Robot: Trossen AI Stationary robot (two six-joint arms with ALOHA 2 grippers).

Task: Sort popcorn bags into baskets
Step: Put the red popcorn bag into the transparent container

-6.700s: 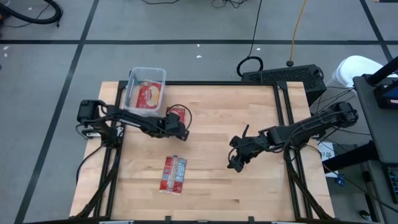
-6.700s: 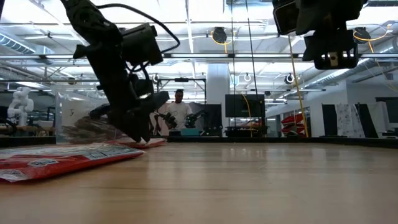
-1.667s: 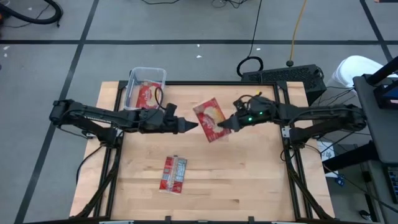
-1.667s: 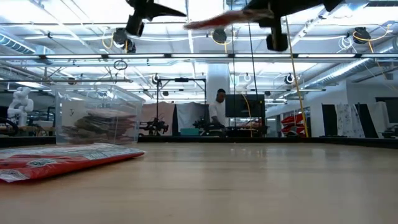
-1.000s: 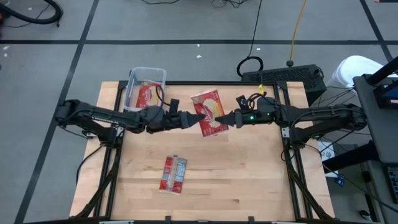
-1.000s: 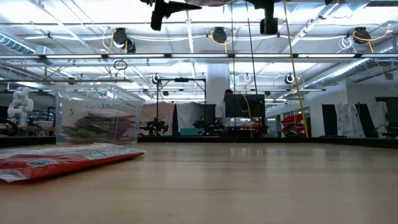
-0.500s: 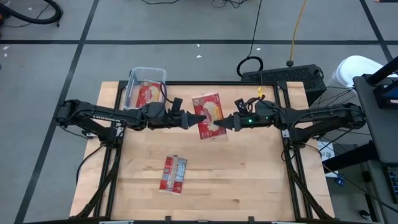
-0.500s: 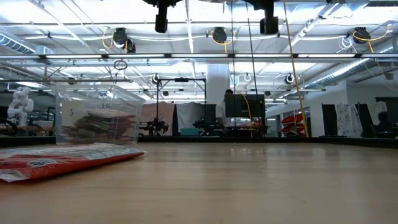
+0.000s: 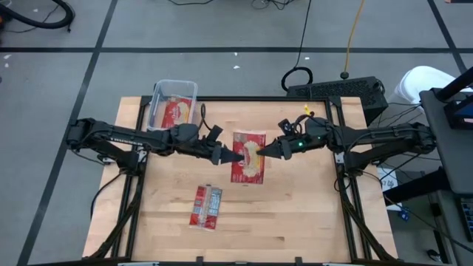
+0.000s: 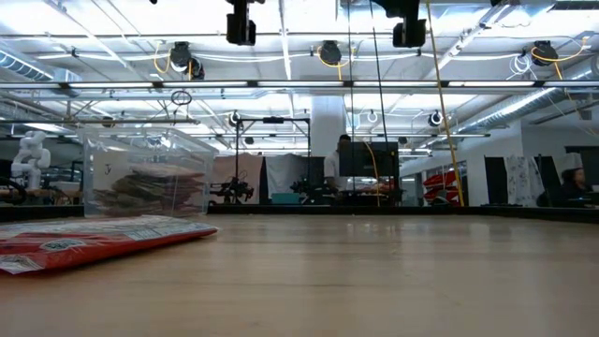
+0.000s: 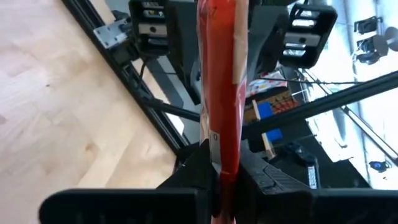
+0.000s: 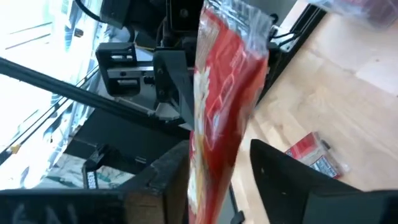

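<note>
A red popcorn bag (image 9: 249,164) with its yellow popcorn picture facing up is in the air over the table's middle, between my two grippers. My left gripper (image 9: 228,156) is shut on its left side and my right gripper (image 9: 260,153) is still open around its right side. Both wrist views show this bag (image 11: 224,74) (image 12: 224,81) edge-on between the fingers. A second bag (image 9: 208,206) lies flat on the table near the near edge. The clear basket (image 9: 158,94) stands at the far left corner with a bag (image 9: 176,114) lying inside it. My left gripper (image 11: 227,177) pinches the bag's thin left edge (image 11: 222,152) between its two fingers, coming level from the table's left. The bag is lifted clear and lies flat. My right gripper (image 12: 217,180) has the bag's thicker right side (image 12: 214,155) between its two fingers, coming level from the table's right. One finger (image 12: 171,174) lies against the bag's face.
The low view shows only the arms' wrists (image 10: 241,26) (image 10: 409,28) at the top, high above the wood. The lying bag (image 10: 94,239) and the basket (image 10: 145,173) are at its left. A black metal frame runs along the table's sides.
Both grippers have moved a little toward the near edge, with the bag between them. The bag has turned from tilted to square with the table, its long side now running near to far. The left gripper has also shifted slightly to the right.
</note>
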